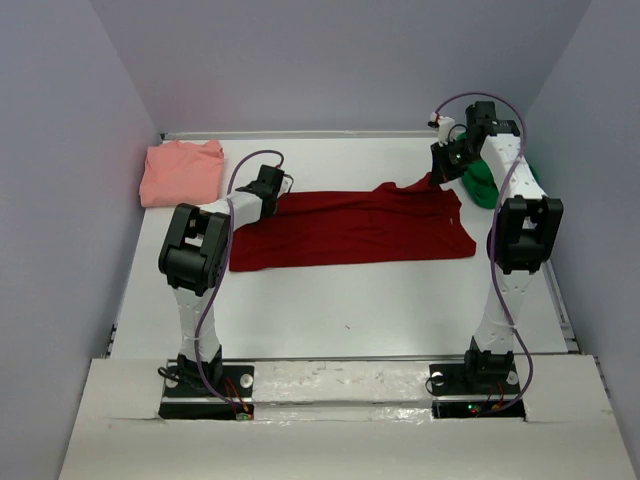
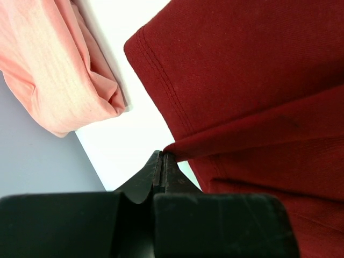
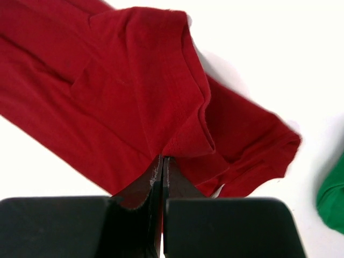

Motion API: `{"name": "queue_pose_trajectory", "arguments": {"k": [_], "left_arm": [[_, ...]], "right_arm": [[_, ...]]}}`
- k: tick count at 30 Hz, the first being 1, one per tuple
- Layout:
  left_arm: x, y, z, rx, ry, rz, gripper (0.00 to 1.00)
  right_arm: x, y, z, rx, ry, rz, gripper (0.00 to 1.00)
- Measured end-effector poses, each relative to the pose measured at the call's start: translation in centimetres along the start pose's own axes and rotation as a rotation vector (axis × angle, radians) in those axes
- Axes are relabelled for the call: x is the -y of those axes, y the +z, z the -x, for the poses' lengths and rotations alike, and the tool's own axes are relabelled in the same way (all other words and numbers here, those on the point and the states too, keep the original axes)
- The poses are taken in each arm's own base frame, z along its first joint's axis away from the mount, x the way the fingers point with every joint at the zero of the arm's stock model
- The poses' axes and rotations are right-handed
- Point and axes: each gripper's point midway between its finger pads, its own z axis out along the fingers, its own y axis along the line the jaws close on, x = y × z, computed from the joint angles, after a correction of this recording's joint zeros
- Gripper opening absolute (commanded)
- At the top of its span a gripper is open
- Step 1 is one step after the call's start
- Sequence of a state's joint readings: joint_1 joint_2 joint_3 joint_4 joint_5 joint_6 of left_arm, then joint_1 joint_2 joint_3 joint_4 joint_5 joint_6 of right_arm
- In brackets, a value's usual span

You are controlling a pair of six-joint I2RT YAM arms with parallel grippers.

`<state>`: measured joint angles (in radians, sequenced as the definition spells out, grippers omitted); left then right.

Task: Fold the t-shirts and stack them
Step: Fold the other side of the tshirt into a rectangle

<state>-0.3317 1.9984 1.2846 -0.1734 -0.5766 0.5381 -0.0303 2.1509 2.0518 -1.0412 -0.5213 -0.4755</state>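
Dark red soft cloth t-shirt [image 1: 350, 225]: spread mid-frame, salmon-pink cloth shirt [image 1: 182, 172] upper left, bright green cloth shirt [image 1: 484, 186] right. Left gripper [image 2: 163, 159], right gripper [image 3: 162, 161]: each pinched shut on its upper edge. Advised: keep left end low and still, lay right end's edge down toward the front.

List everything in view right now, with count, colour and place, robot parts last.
red shirt: one, dark red, spread across the middle of the table, pinched at both ends
pink shirt: one, salmon-pink, far left corner, folded by the wall
green shirt: one, bright green, far right edge, partly hidden behind the right arm
table: one, white, under all three shirts
walls: three, pale grey-lilac, left, far and right sides
left gripper: one, black, shut on a fold at the red shirt's left end
right gripper: one, black, shut on the red shirt's far right end
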Motion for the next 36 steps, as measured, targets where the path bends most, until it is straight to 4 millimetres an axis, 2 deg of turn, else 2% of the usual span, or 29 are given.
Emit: {"name": "queue_pose_trajectory", "arguments": {"k": [9, 23, 30, 36], "left_arm": [[-0.1, -0.2, 0.0, 0.003, -0.002, 0.001, 0.0], [-0.1, -0.3, -0.3, 0.002, -0.002, 0.001, 0.0], [0.1, -0.3, -0.5, -0.004, 0.003, -0.002, 0.0], [0.1, -0.2, -0.6, -0.005, 0.004, -0.003, 0.0]], "right_arm": [[-2.3, 0.3, -3.9, -0.113, 0.052, 0.098, 0.0], [-5.4, 0.2, -7.7, -0.24, 0.088, 0.229, 0.0], [-6.2, 0.6, -10.8, -0.327, 0.113, 0.262, 0.0], [-6.1, 0.9, -12.4, -0.377, 0.122, 0.256, 0.0]]}}
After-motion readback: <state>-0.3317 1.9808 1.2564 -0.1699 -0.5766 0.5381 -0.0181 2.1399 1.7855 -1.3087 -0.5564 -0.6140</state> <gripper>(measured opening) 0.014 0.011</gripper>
